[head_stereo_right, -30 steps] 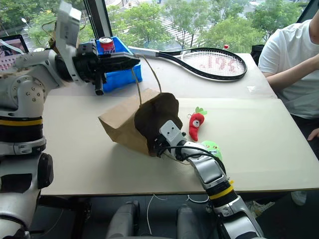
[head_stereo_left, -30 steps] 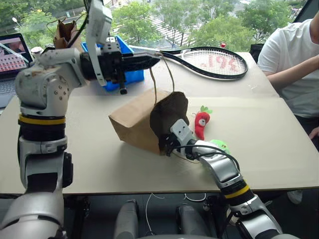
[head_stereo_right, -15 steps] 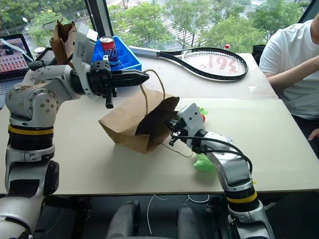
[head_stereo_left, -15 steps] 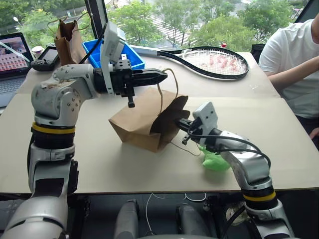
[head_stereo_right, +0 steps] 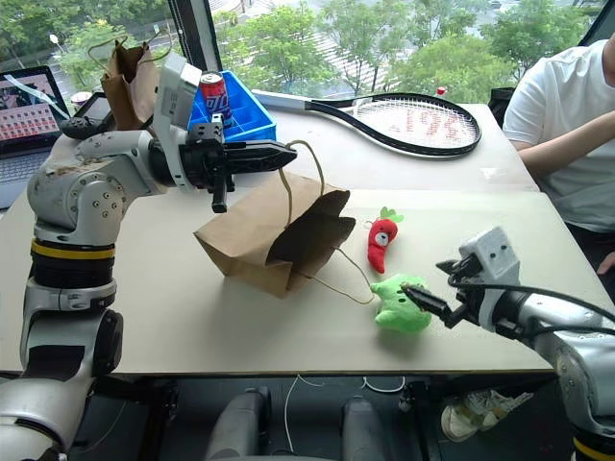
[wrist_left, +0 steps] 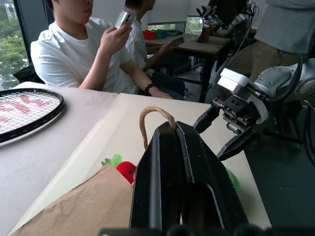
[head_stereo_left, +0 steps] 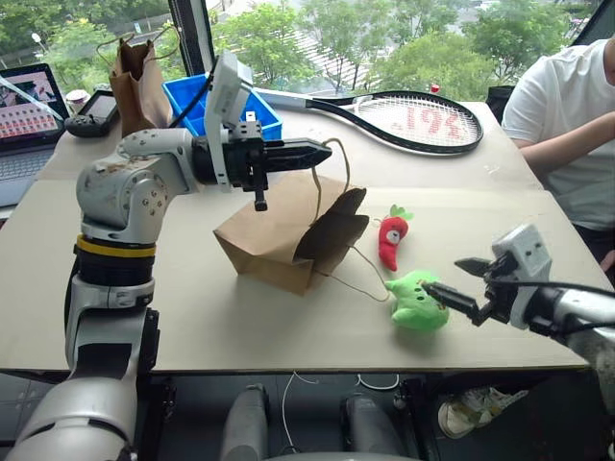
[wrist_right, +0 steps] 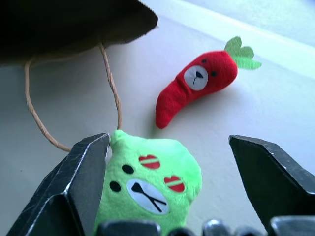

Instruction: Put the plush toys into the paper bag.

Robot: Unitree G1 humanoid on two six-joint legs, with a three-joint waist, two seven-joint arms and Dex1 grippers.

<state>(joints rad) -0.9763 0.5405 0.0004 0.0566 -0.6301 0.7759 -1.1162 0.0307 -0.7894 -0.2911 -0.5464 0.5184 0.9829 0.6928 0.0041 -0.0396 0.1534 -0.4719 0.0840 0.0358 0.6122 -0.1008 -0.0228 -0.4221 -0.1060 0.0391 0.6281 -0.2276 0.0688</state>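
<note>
- Overhead, from the left eye view, the paper bag (head_stereo_left: pixel 288 235) lies tipped on its side on the table (head_stereo_left: pixel 192 317), mouth facing the toys. The left gripper (head_stereo_left: pixel 322 151) has its fingers pressed together on the bag's upper loop handle (head_stereo_left: pixel 332 168), holding that edge up. The red chili plush (head_stereo_left: pixel 390 238) lies just beside the bag's mouth, and the green plush (head_stereo_left: pixel 417 303) sits nearer the table's front edge, on the loose lower handle. The right gripper (head_stereo_left: pixel 459 281) hovers next to the green plush with its fingers spread apart and nothing between them.
- The right eye view shows a tennis racket (head_stereo_right: pixel 404 120) and a blue bin (head_stereo_right: pixel 235 113) at the far side, and a person in a white shirt (head_stereo_right: pixel 567 134) seated at the right.
- From the left wrist view, the closed fingers (wrist_left: pixel 184 167) pinch the handle loop above the bag.
- From the right wrist view, the wide-open fingers (wrist_right: pixel 83 182) frame the green plush, with the chili plush beyond it.
</note>
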